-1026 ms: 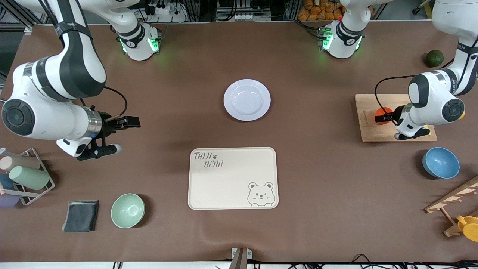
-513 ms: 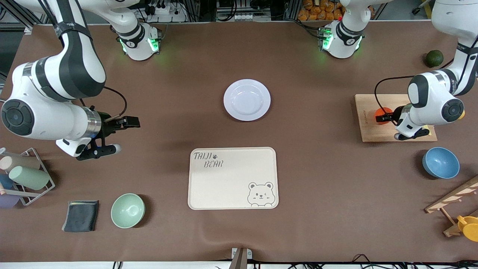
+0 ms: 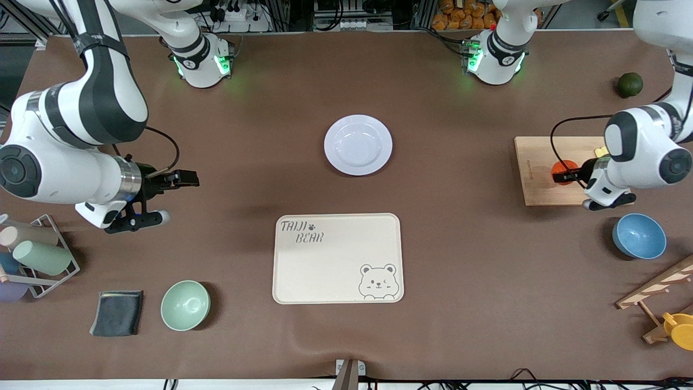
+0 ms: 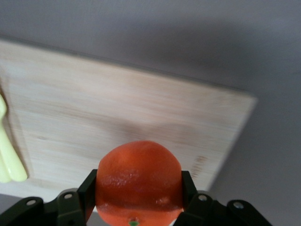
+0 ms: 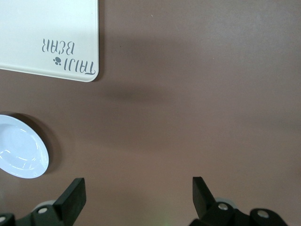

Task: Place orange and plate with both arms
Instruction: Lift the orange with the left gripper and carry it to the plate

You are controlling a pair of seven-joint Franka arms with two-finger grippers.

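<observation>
The orange (image 3: 562, 171) is clamped between the fingers of my left gripper (image 3: 564, 174), just above the wooden board (image 3: 533, 187) at the left arm's end of the table. In the left wrist view the orange (image 4: 139, 176) fills the left gripper (image 4: 139, 184), with a finger (image 4: 89, 188) pressed on each side. The pale plate (image 3: 358, 144) lies empty mid-table, farther from the front camera than the cream bear tray (image 3: 338, 258). My right gripper (image 3: 181, 179) is open and empty over bare table at the right arm's end. Its wrist view shows the right gripper (image 5: 138, 188), the plate (image 5: 21, 153) and the tray (image 5: 47, 37).
A dark green fruit (image 3: 630, 84) and a blue bowl (image 3: 639, 236) sit near the board. A pale yellow thing (image 4: 7, 155) lies on the board. A green bowl (image 3: 185, 305), a dark cloth (image 3: 117, 312) and a cup rack (image 3: 38, 254) stand at the right arm's end.
My left gripper, holding the orange, has shifted a little toward the left arm's end of the table over the board. The right arm has drifted slightly toward its own end.
</observation>
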